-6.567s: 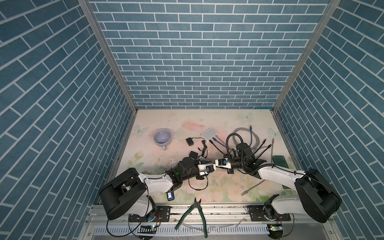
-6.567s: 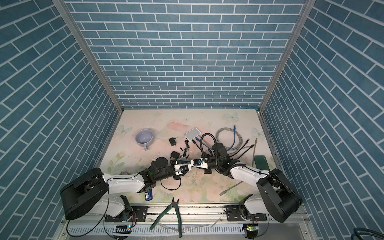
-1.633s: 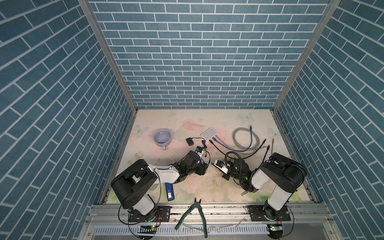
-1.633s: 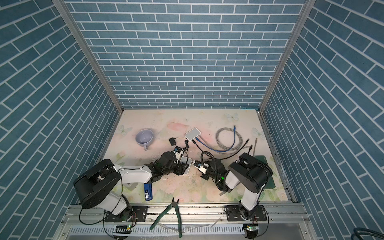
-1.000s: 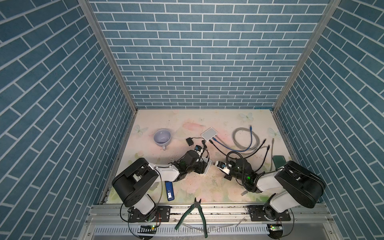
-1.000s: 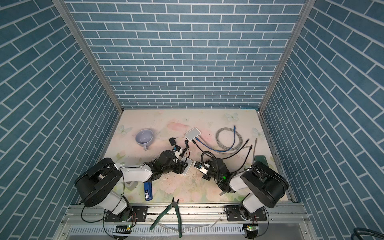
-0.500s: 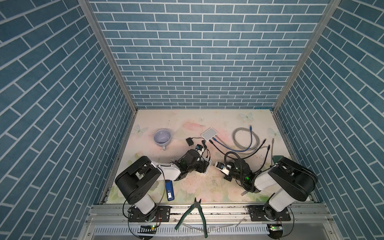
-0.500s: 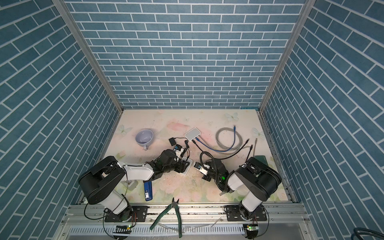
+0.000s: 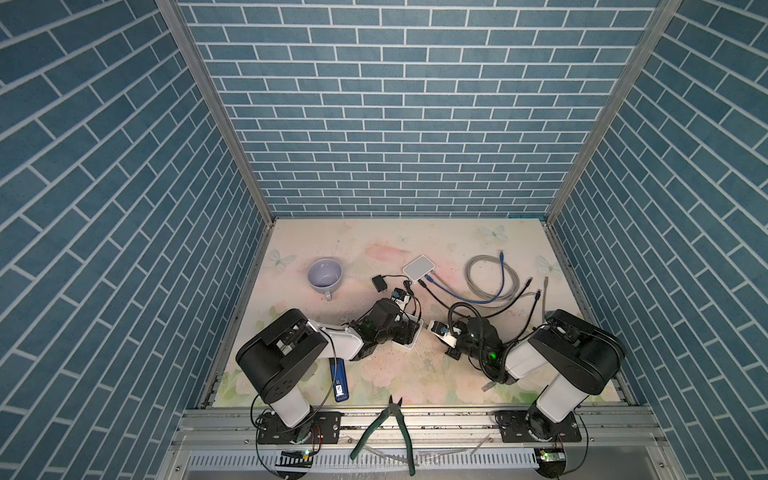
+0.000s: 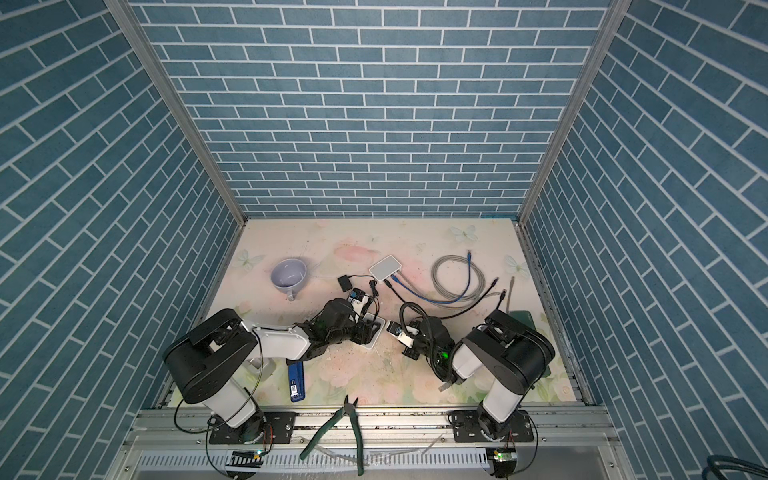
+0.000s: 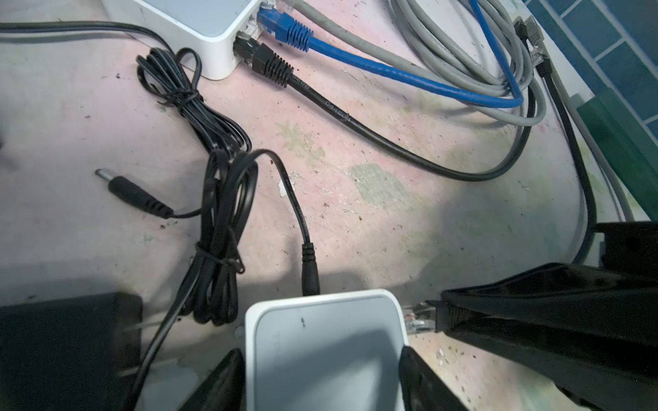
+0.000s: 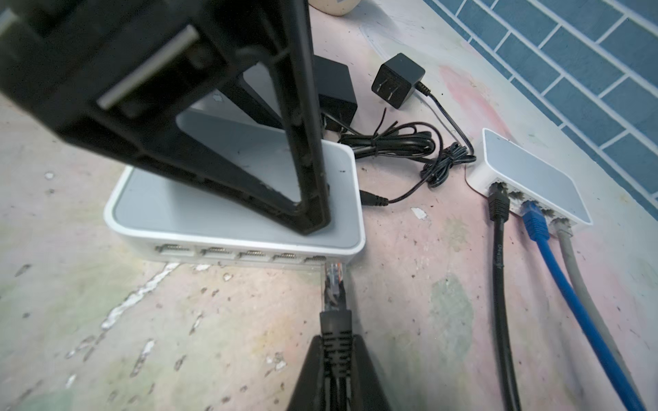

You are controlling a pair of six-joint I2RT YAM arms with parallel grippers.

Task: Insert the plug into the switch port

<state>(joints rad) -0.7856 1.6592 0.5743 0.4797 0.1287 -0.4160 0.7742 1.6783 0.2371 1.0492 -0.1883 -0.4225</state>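
Last second only the arms' elbows swung: right pincer (image 12: 336, 347) stays clamped on the black cable (image 12: 336, 325), clear plastic plug (image 12: 334, 281) still nosing the end port (image 12: 315, 259) of the white five-port switch (image 12: 178, 217), held on the surface (image 12: 409, 320) by the half-spread left pincer (image 11: 318, 352); seating looks unfinished

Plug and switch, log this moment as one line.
left gripper: clamped on switch | right gripper: shut on plug | plug: tip at end port, unseated

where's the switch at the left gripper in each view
In both top views: near switch mid-table, at the left gripper.
Left wrist: near switch close up, between that gripper's fingers.
Right wrist: near switch just beyond the plug, ports facing the camera.
Shared landmark: far switch with the blue cable.
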